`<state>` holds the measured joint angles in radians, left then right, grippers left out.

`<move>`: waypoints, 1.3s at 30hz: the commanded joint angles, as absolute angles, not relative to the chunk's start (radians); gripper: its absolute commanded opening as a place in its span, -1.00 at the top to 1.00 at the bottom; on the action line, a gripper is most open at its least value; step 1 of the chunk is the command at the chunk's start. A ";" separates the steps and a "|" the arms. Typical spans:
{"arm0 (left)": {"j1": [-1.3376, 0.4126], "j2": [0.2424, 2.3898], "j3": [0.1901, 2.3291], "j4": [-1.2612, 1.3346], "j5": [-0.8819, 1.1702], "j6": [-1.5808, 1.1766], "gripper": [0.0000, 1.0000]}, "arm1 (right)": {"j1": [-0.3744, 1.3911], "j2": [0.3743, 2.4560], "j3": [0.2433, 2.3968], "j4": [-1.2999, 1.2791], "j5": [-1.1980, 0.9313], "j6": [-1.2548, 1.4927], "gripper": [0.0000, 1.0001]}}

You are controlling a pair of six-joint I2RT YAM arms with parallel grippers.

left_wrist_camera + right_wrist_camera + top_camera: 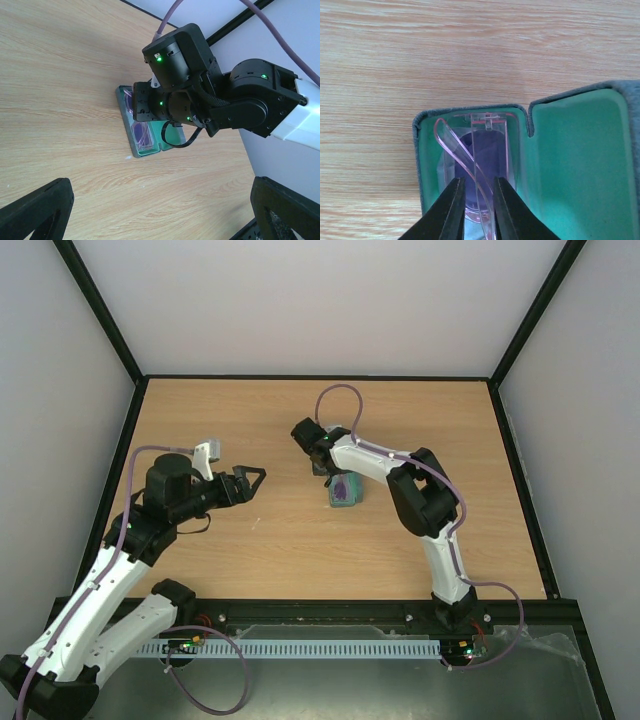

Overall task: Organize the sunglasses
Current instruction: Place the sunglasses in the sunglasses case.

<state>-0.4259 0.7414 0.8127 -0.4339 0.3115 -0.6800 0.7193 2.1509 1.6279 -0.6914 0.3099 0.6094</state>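
Observation:
The sunglasses [485, 150], folded, with a thin pink translucent frame and purple lenses, lie in the left half of an open grey-blue case [418, 150] with a green lining. The lid [580, 165] lies flat to the right. My right gripper [479, 182] points down into the case, its black fingers [454, 210] shut on the crossed arms of the sunglasses. In the top view the case [345, 502] sits mid-table under the right gripper [333, 476]. My left gripper [255, 480] hovers open to the left, apart from the case [150, 151], nothing between its fingers [35, 210].
Bare wooden tabletop [260, 420] surrounds the case. A black frame [320, 377] and pale walls bound the table at the back and sides. A black cable loop [172, 142] from the right wrist hangs over the case lid. The right arm [425, 495] reaches in from the right.

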 commanded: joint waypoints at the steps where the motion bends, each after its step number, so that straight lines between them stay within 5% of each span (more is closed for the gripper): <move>1: -0.419 0.738 0.824 -0.426 0.319 -0.679 -0.99 | 0.723 2.086 1.608 -0.686 0.320 0.594 0.53; 12: -0.419 0.743 0.793 -0.404 0.326 -0.696 -0.99 | 0.739 1.947 1.549 -0.682 0.161 0.532 0.36; 39: -0.419 0.739 0.777 -0.395 0.334 -0.707 -0.99 | 0.771 2.013 1.411 -0.720 0.313 0.577 0.54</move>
<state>-0.4259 0.7475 0.7841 -0.4099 0.3157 -0.7040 0.7700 1.9945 1.4105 -0.6674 0.2447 0.5617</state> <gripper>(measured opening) 0.995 0.235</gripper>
